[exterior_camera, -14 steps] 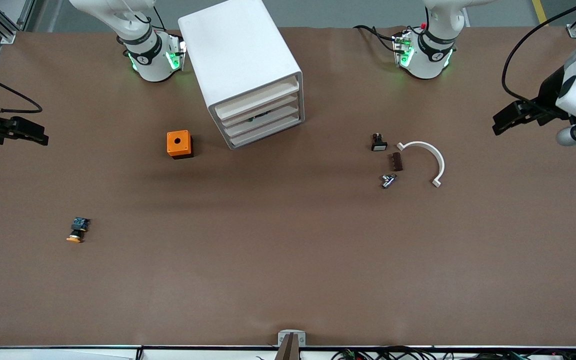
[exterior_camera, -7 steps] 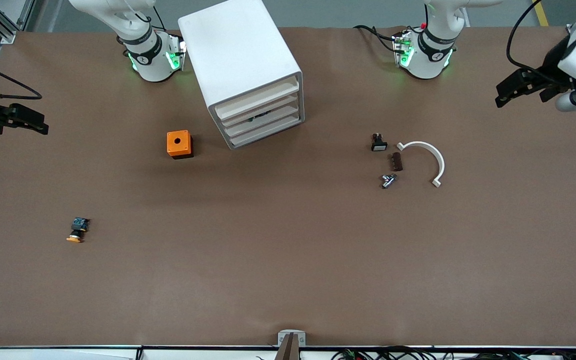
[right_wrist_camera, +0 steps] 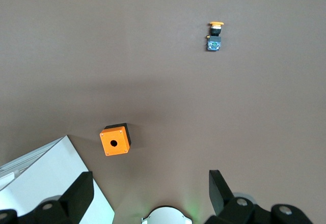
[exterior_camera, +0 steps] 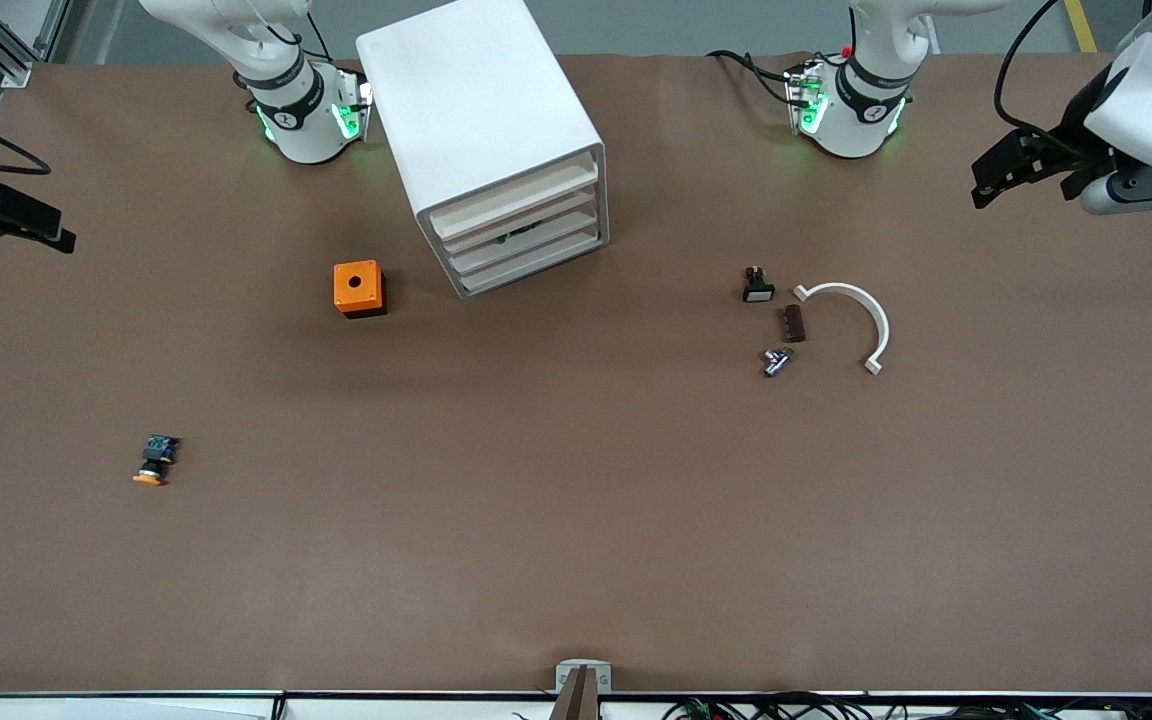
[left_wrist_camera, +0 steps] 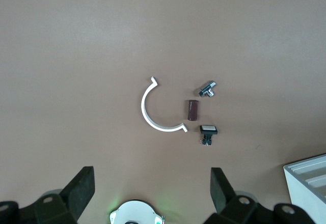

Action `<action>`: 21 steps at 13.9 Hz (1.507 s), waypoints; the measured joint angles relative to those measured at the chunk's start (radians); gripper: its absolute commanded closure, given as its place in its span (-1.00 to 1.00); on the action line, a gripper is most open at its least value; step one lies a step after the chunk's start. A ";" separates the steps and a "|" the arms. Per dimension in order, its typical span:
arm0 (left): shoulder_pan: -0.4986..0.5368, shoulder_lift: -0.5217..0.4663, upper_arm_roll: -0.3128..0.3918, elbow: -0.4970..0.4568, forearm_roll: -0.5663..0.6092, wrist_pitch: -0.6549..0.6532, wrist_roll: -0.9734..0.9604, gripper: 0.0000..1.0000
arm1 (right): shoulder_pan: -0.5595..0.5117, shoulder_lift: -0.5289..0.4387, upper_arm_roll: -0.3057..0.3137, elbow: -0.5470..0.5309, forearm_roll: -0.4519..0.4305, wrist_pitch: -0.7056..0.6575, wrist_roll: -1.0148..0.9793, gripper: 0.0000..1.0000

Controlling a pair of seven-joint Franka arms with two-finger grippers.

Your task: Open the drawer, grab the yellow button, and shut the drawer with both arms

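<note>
Now the button (exterior_camera: pixel 153 462) lies on its side on the brown surface (exterior_camera: pixel 576 520), toward the right arm's end and nearer the front camera than the orange box (exterior_camera: pixel 359 288); nothing touches it. The white drawer cabinet (exterior_camera: pixel 484 140) stands between the two arm bases, its drawers looking shut, though something dark shows in a slot between them and I cannot make out what it is. The left claw (left_wrist_camera: pixel 150 188) hangs high over the left arm's end of the surface, fingers spread wide and holding nothing. Near it lie a white curved piece (exterior_camera: pixel 853 318), a small brown block (exterior_camera: pixel 793 323), a metal fitting (exterior_camera: pixel 776 361) and a black piece with a white face (exterior_camera: pixel 757 286). The right claw (right_wrist_camera: pixel 148 186) hangs over the right arm's end, likewise wide apart and empty.
</note>
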 measured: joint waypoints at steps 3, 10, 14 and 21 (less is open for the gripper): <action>0.000 0.000 0.000 -0.001 0.000 0.000 0.000 -1.00 | 0.000 -0.047 0.000 -0.063 0.001 0.041 0.000 -1.00; 0.000 0.000 0.000 -0.002 0.000 0.023 0.000 -1.00 | 0.000 -0.106 -0.022 -0.148 0.003 0.091 0.000 -1.00; -0.001 0.005 0.000 -0.005 0.000 0.042 0.000 -1.00 | 0.004 -0.158 -0.021 -0.210 0.002 0.168 -0.001 -1.00; 0.000 0.013 0.002 0.008 0.001 0.052 0.001 -1.00 | 0.007 -0.187 -0.021 -0.243 -0.023 0.192 -0.001 -1.00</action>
